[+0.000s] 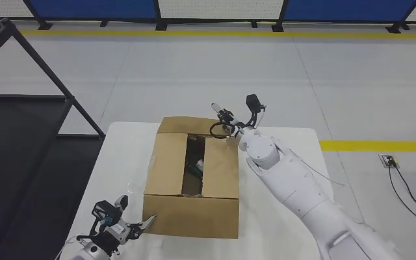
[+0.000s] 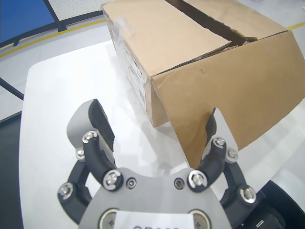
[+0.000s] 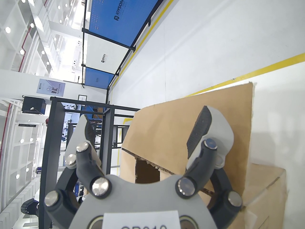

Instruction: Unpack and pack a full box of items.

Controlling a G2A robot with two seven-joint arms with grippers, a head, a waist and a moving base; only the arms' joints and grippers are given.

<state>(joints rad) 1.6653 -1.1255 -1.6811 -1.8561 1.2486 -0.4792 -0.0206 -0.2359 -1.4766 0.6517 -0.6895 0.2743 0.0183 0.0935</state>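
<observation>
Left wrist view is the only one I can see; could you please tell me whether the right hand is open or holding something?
Observer: The right hand is open and empty, by its own wrist view.
Operator: Thank you; where does it sit?
Observer: The top view shows it at the far edge of the box.
Operator: Can you see anything inside?
Observer: Yes, a greenish item shows through the gap between the top flaps.

Box (image 1: pixel 192 179) on white table (image 1: pixel 123 156), left gripper (image 1: pixel 141 227) by near corner, right gripper (image 1: pixel 220 116) at far edge.
</observation>
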